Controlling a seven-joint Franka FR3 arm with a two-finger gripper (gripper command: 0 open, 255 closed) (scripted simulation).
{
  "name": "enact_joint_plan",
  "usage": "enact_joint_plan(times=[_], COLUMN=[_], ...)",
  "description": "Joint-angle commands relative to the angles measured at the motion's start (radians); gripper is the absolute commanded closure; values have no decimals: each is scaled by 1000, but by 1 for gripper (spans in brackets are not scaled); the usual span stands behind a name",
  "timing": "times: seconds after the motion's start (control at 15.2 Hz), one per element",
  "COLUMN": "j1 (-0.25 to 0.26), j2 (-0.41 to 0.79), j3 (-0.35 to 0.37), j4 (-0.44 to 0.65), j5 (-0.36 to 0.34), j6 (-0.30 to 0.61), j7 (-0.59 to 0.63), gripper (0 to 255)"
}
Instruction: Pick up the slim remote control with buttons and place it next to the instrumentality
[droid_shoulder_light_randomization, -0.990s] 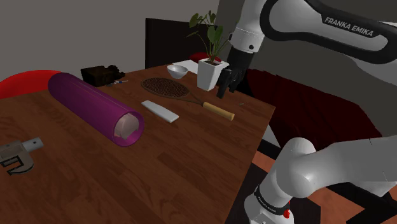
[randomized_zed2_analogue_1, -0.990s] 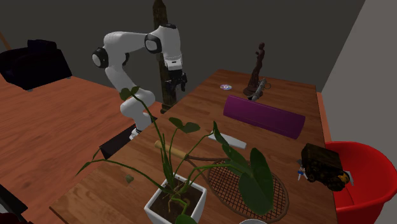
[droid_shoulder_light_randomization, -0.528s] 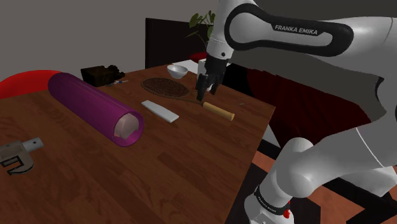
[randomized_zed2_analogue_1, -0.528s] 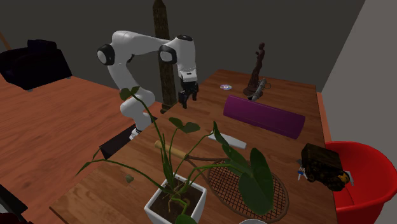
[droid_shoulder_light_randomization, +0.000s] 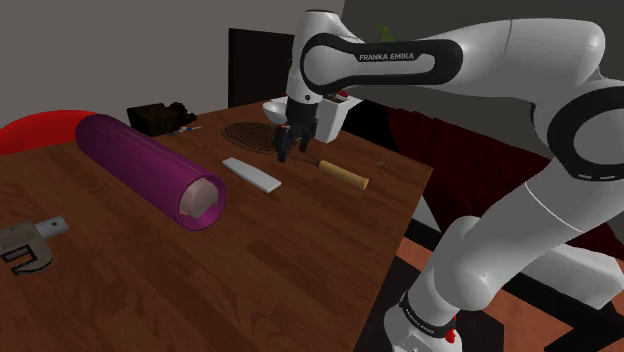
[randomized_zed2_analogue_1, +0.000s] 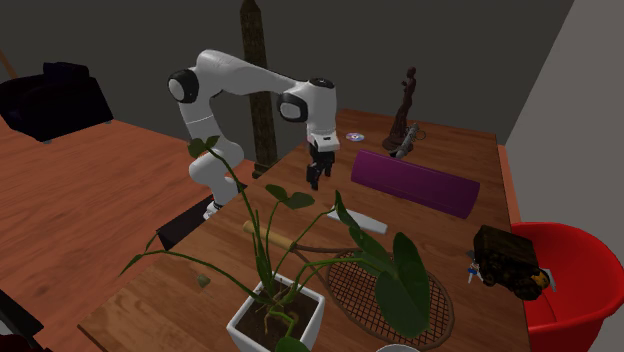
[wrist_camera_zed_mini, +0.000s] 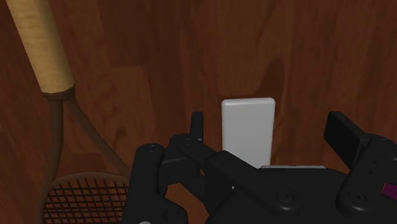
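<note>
A brown wooden table (droid_shoulder_light_randomization: 300, 260) carries the whole scene, and the white Franka arm (droid_shoulder_light_randomization: 400, 65) reaches over it from its stand at the shoulder view's lower right. A long purple cylinder (droid_shoulder_light_randomization: 140, 160) lies on its side towards that view's left, its open end turned to the camera. In the second exterior view a potted plant (randomized_zed2_analogue_1: 250, 322) in a white pot stands in the foreground, its leaves partly covering the table behind it. A racket (droid_shoulder_light_randomization: 343, 176) lies flat, its pale handle pointing to the shoulder view's right and its strung head near the table's far edge. A grey clamp-like tool (droid_shoulder_light_randomization: 25, 248) lies at the shoulder view's lower left, well apart from the rest. The slim white remote control (droid_shoulder_light_randomization: 252, 174) lies flat on the bare wood between the cylinder and the racket, touching neither. The black gripper (droid_shoulder_light_randomization: 290, 148) hangs above the remote's near end, beside the racket's throat. In the wrist view its fingers (wrist_camera_zed_mini: 197, 127) stand apart and hold nothing, with the remote on the table below, nearer one finger than the other.
</note>
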Motion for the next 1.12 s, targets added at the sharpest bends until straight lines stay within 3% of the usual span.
enact_joint_plan(times=[0.0, 0.73, 1.06], j1=[0, 16, 16], j2=[89, 505, 520], j3=[5, 17, 16], j4=[58, 391, 344], j5=[-8, -63, -66], j6=[26, 83, 145], j7=[1, 9, 10], gripper=[0, 0, 0])
